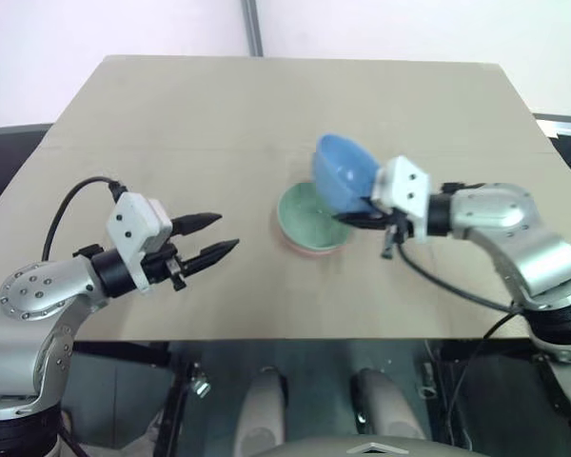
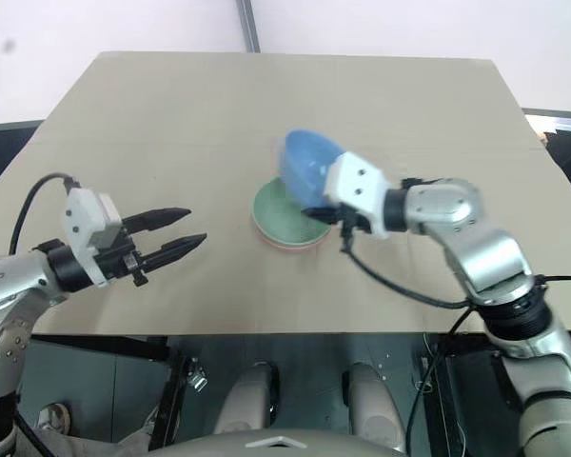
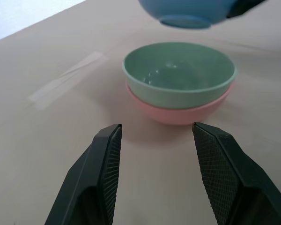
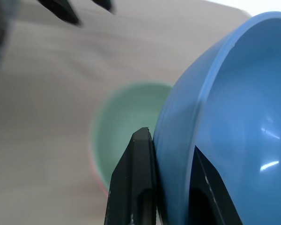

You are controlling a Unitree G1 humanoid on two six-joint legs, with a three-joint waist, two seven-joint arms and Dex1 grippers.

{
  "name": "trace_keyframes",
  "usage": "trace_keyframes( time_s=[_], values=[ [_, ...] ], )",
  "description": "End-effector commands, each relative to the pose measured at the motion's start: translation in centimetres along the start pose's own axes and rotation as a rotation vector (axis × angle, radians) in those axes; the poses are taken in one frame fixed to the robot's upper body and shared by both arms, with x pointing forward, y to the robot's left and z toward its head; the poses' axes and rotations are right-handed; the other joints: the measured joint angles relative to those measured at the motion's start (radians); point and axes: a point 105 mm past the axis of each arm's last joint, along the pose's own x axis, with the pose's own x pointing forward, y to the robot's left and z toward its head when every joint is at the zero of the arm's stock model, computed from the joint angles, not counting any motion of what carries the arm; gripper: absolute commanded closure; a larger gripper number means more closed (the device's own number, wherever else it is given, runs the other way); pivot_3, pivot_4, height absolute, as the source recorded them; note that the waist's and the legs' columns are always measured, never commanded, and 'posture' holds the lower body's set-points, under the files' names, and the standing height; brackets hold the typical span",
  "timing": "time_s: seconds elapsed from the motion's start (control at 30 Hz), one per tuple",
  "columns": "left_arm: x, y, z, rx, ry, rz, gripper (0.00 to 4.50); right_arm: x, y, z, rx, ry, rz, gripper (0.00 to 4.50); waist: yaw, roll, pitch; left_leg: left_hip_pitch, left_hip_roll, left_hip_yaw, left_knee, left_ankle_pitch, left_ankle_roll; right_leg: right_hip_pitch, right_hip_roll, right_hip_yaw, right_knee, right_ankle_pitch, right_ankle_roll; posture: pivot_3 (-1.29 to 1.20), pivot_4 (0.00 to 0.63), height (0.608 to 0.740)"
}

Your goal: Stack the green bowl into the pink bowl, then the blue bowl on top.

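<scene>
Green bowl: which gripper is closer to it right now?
Right. The right gripper, pinching the blue bowl, hangs just above the green bowl; the left gripper sits open, well off to its side.

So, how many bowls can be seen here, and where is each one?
3. The pink bowl sits on the table, the green bowl is nested inside it, and the blue bowl is held above them in the right pincer.

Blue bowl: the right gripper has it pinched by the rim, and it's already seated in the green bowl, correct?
Not seated. The right gripper does pinch the blue bowl by the rim, but the left wrist view shows it above the green bowl, clear of it.
</scene>
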Motion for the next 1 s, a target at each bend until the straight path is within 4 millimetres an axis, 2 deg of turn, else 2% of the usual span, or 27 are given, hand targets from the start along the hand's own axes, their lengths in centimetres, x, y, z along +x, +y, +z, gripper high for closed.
trace_keyframes(
  time_s=[0.03,0.1,0.13,0.17,0.2,0.3,0.4,0.47,0.53,0.63,0.73,0.83,1.0],
  values=[
    [-0.5,0.3,1.0,0.046,-0.022,0.012,1.94,1.1,-0.1,0.0,-0.038,0.007,0.012,4.45,-0.001,0.000,0.000,0.000,0.000,0.000,0.000,0.000,0.000,0.000,0.000,0.000,0.000,0.000,0.000,0.00,0.150,0.740],
    [-0.7,0.3,1.1,0.051,-0.022,0.023,1.94,2.1,-0.4,-0.8,-0.030,0.030,0.006,4.45,-0.003,0.000,0.000,0.000,0.000,0.000,0.000,0.000,0.000,0.000,0.000,0.000,0.000,0.000,0.000,0.00,0.150,0.740],
    [-0.7,0.3,1.2,0.054,-0.022,0.028,1.94,2.5,-0.9,-1.3,-0.042,0.052,-0.018,3.57,-0.004,0.000,0.000,0.000,0.000,0.000,0.000,0.000,0.000,0.000,0.000,0.000,0.000,0.000,0.000,0.00,0.150,0.740],
    [-0.8,0.2,1.2,0.050,-0.022,0.029,1.94,2.6,-1.0,-1.7,-0.066,0.068,-0.018,3.24,-0.005,0.000,0.000,0.000,0.000,0.000,0.000,0.000,0.000,0.000,0.000,0.000,0.000,0.000,0.000,0.00,0.150,0.740],
    [-0.8,0.1,1.2,0.049,-0.021,0.034,1.94,2.5,-1.1,-1.5,-0.070,0.063,-0.022,2.71,-0.005,0.000,0.000,0.000,0.000,0.000,-0.001,0.000,0.000,0.000,0.000,0.000,0.000,0.000,0.000,0.00,0.150,0.740],
    [-1.2,0.0,1.2,0.035,-0.020,0.048,1.94,1.8,-1.4,-0.1,-0.060,0.007,-0.064,1.34,-0.005,0.000,0.000,0.000,0.000,0.000,-0.001,0.000,0.000,-0.001,0.000,0.000,0.000,0.000,0.000,0.00,0.150,0.740],
    [-1.4,-0.2,0.8,0.013,-0.006,0.047,1.94,0.4,-0.7,1.4,-0.035,-0.050,-0.046,1.34,-0.003,0.000,0.000,-0.001,0.000,0.000,-0.001,0.000,0.000,-0.001,0.000,0.000,0.000,0.000,0.000,0.00,0.150,0.740],
    [-1.5,-0.5,0.5,-0.005,-0.005,0.035,1.94,-1.7,-0.2,3.1,0.024,-0.122,-0.055,1.34,-0.003,0.000,0.000,0.000,0.000,0.000,-0.001,0.000,0.000,-0.001,0.000,0.000,0.000,0.000,0.000,0.00,0.150,0.740],
    [-1.7,-0.6,0.2,-0.014,-0.005,0.031,1.94,-3.9,0.1,3.7,0.082,-0.150,-0.085,1.34,0.002,0.000,0.000,-0.001,0.000,0.000,-0.001,0.000,0.000,-0.001,0.000,0.000,0.000,0.000,0.000,0.00,0.150,0.740],
    [-1.9,-0.8,0.1,-0.030,-0.015,0.016,1.94,-6.1,0.9,2.9,0.231,-0.150,-0.129,1.34,0.004,-0.002,-0.001,-0.001,0.000,0.000,-0.002,0.000,0.000,-0.001,0.000,0.000,-0.001,0.000,0.000,0.00,0.150,0.740],
    [-2.0,-0.9,-0.1,-0.048,-0.023,0.003,1.94,-8.2,2.0,0.4,0.277,-0.012,-0.203,1.34,0.004,-0.002,-0.001,0.000,0.000,0.000,-0.002,0.000,0.000,0.000,0.000,0.000,-0.001,0.000,0.000,0.00,0.150,0.740],
    [-2.2,-1.0,-0.2,-0.048,-0.022,-0.001,1.94,-10.2,2.5,-0.9,0.320,0.069,-0.263,1.34,-0.002,-0.002,-0.001,0.000,0.000,0.001,-0.002,0.000,0.000,-0.001,0.000,0.001,-0.001,0.000,0.000,0.00,0.150,0.740],
    [-2.2,-1.1,-0.2,-0.051,-0.012,-0.020,1.94,-11.6,2.8,-1.8,0.332,0.136,-0.306,1.34,-0.005,-0.003,-0.002,0.003,0.000,0.001,-0.002,0.000,0.000,0.000,0.000,0.002,-0.001,-0.001,0.000,0.00,0.150,0.740]
  ],
)
